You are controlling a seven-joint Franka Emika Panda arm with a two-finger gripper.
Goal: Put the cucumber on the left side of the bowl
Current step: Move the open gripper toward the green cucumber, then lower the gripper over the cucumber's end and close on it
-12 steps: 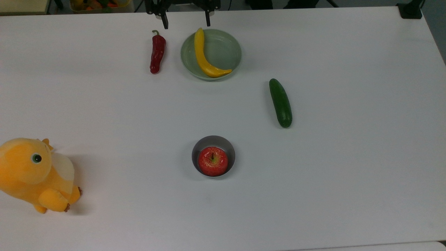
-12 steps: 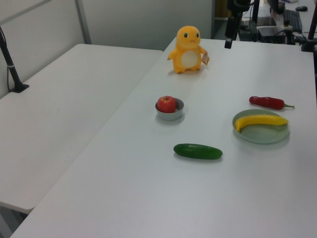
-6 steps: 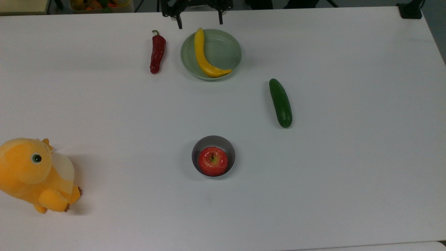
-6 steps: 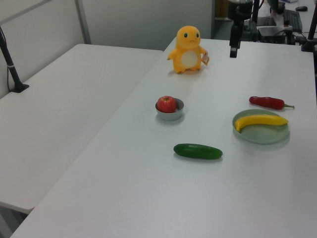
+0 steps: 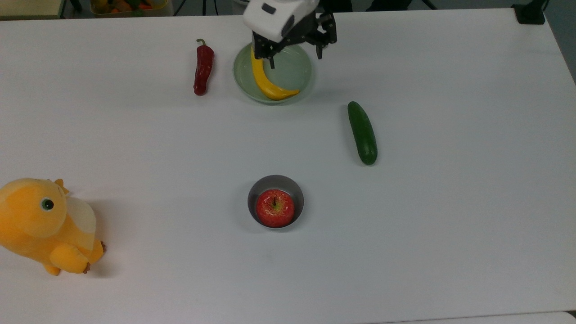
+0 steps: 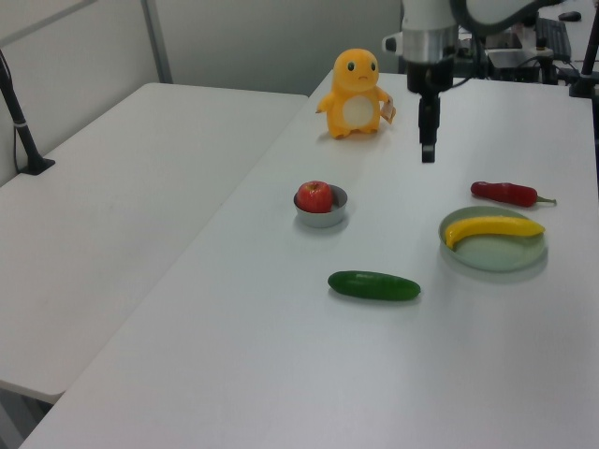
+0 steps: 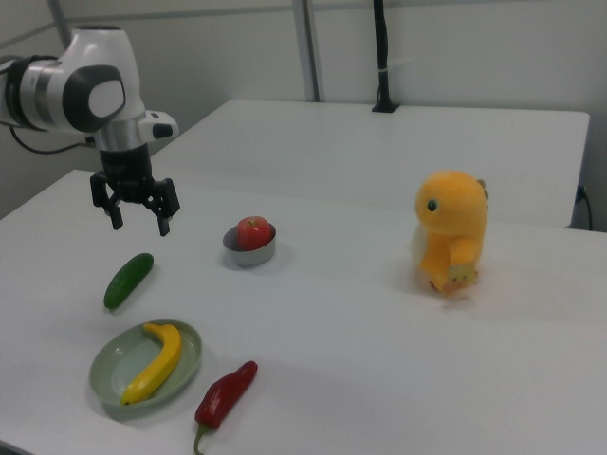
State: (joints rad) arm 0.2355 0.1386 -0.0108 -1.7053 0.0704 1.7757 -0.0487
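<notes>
Cucumber (image 5: pixel 362 132) lies flat on the white table (image 5: pixel 450 202), well apart from the grey metal bowl (image 5: pixel 275 201), toward the top view's right and farther up; nothing touches it; the bowl holds a red apple (image 5: pixel 275 208); the gripper (image 5: pixel 294 56) hangs in the air with its jaws spread wide and nothing between them, over the pale green dish (image 5: pixel 292 72) in the top view; in the right view the gripper (image 7: pixel 137 216) hovers above the table, up and a little to the right view's right of the cucumber (image 7: pixel 128 280); a curved yellow fruit (image 5: pixel 265 76) rests in the dish, and a red chilli pepper (image 5: pixel 203 67) lies just beside the dish on the top view's left; a yellow plush toy (image 5: pixel 45 225) sits near the top view's left edge, well apart from everything else
</notes>
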